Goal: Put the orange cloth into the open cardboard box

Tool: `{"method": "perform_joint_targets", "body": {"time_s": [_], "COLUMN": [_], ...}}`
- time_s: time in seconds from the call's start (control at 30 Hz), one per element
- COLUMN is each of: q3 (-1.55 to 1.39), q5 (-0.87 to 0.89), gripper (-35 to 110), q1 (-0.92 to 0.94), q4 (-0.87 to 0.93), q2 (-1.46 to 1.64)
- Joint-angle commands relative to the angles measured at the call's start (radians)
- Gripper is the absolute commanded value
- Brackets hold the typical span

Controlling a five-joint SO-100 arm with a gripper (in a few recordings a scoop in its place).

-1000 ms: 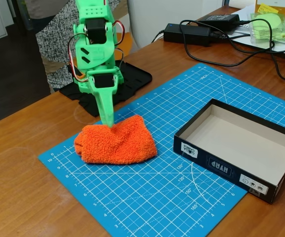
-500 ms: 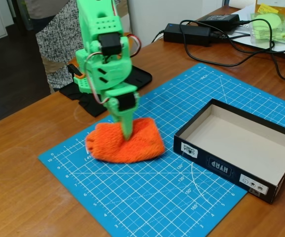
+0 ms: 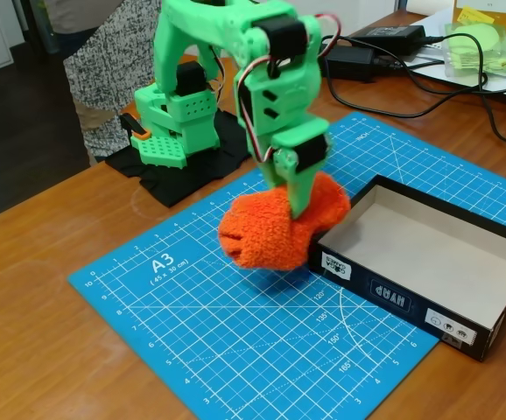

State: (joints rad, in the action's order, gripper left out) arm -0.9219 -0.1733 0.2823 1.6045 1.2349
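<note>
The orange cloth (image 3: 275,226) hangs bunched in the air above the blue mat, just left of the open cardboard box (image 3: 393,297). My green gripper (image 3: 301,208) is shut on the cloth's upper right part, its fingers pointing down. The cloth's right side reaches the box's near left corner and looks to overlap its rim. The box is shallow, black outside and pale inside, with nothing in it, lying on the right half of the mat.
A blue A3 cutting mat (image 3: 192,306) covers the wooden table. The arm's green base (image 3: 179,122) stands on a black pad at the back. Black cables and a power brick (image 3: 349,57) lie at the back right. A person (image 3: 104,61) stands behind the table.
The gripper has lifted the cloth off the mat and carried it right, from the mat's left middle to the box's left corner. The arm has swung out over the mat.
</note>
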Motion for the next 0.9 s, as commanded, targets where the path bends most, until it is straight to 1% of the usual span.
{"method": "perform_joint_targets", "body": {"time_s": [0.0,0.07,0.13,0.23,0.37,0.47,0.6,0.77,0.87], "q3": [0.143,0.060,-0.014,-0.006,0.117,0.187,0.287,0.517,0.574], "q5": [-0.087,-0.104,-0.077,0.058,0.265,0.448,0.661,0.882,0.989], "gripper": [0,0,0,0,0,0,0,0,0], "q1": [-0.072,-0.150,-0.235,-0.337,-0.414,-0.410,-0.342,-0.311,-0.311], "q4": [0.052,0.052,0.052,0.052,0.051,0.051,0.051,0.051,0.051], "q2": [0.075,0.138,0.193,0.210,0.041,-0.092,-0.175,-0.241,-0.255]}}
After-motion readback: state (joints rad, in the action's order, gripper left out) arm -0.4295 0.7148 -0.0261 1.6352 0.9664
